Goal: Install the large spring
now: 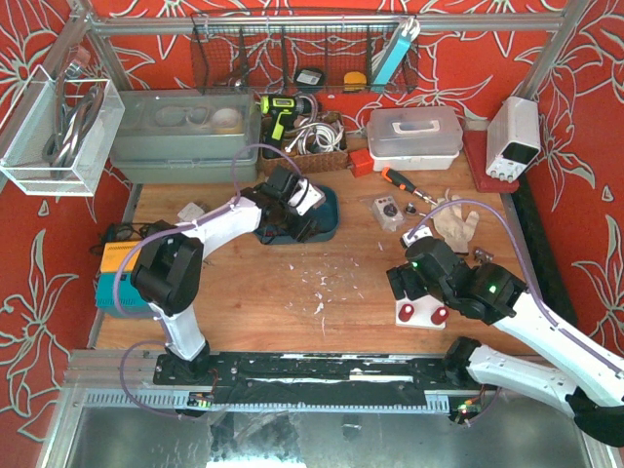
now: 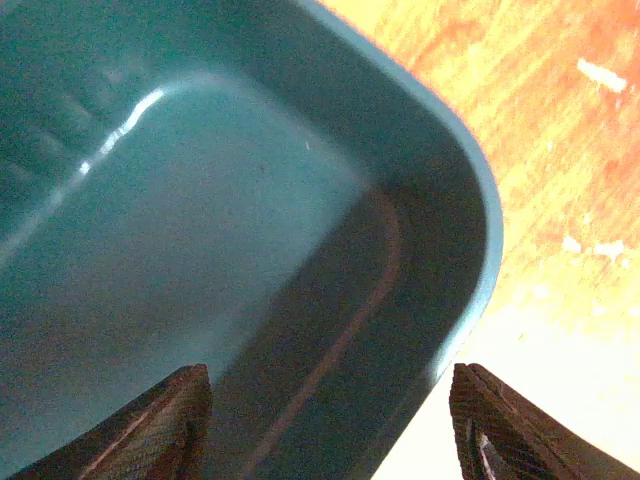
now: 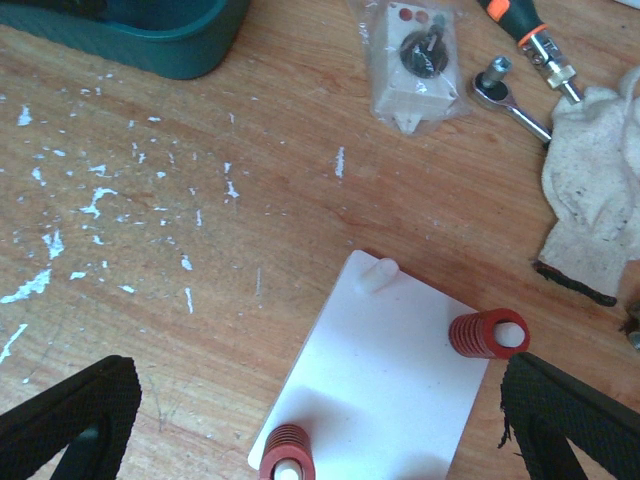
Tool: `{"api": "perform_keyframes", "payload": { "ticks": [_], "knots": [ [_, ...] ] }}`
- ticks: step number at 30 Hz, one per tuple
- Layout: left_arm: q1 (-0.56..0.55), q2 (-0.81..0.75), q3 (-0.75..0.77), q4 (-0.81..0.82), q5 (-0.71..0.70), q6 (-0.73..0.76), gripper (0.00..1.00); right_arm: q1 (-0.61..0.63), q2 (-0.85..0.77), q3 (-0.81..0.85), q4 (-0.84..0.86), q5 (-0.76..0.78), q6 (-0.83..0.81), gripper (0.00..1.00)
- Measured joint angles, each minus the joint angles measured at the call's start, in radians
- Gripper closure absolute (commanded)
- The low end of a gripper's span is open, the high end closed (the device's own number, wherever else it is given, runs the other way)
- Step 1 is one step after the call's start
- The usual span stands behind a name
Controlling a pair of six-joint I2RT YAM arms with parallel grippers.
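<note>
Left wrist is filled by teal tray [image 2: 488, 215] inside the spread left claw [image 2: 330, 378]; red springs [image 3: 488, 335], the large one undistinguished, are shown pegged on a white plate [image 3: 385, 385] at 5 o'clock within the spread right claw [image 3: 318, 372].

Red springs [image 3: 488, 335]: two. White plate [image 3: 390, 370]: one. Bare peg [image 3: 380, 273]: one. Teal tray [image 3: 180, 50]: one. Screwdriver [image 3: 520, 22]: one. Ratchet [image 3: 510, 95]: one. Glove [image 3: 590, 180]: one. Bagged part [image 3: 415, 60]: one.
</note>
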Motion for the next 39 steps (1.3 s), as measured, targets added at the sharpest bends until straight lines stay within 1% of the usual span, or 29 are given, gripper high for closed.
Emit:
{"api": "perform_keyframes", "payload": {
  "ticks": [5,8,11,12,21,28,33,35,39],
  "knots": [
    [0.0,-0.006,-0.079,0.011,0.001,0.071,0.39,-0.002,-0.023,0.0,-0.004,-0.024,-0.008,0.01],
    [0.0,-0.004,-0.095,0.019,0.002,0.087,0.46,-0.002,-0.024,0.0,-0.007,-0.035,-0.01,0.01],
    [0.0,0.009,-0.088,0.036,0.004,0.097,0.61,-0.002,-0.016,0.0,-0.009,-0.047,-0.015,0.01],
    [0.0,0.015,-0.083,0.04,0.005,0.099,0.65,-0.002,-0.012,0.0,-0.009,-0.052,-0.015,0.01],
    [0.0,0.026,-0.085,0.069,0.009,0.084,0.78,-0.002,-0.012,0.0,-0.042,-0.063,-0.015,0.01],
    [-0.005,0.026,-0.096,0.093,0.012,0.042,0.81,-0.002,-0.012,0.0,-0.047,-0.063,-0.015,0.01],
    [-0.013,0.026,-0.1,0.117,0.001,0.0,0.88,-0.002,-0.008,0.0,-0.048,-0.065,-0.016,0.01],
    [-0.017,0.026,-0.1,0.124,-0.02,-0.026,0.88,-0.002,-0.008,0.0,-0.049,-0.067,-0.016,0.01],
    [-0.036,0.027,-0.1,0.129,-0.06,-0.074,0.81,-0.002,-0.005,0.0,-0.05,-0.07,-0.016,0.01]
  ]
}}
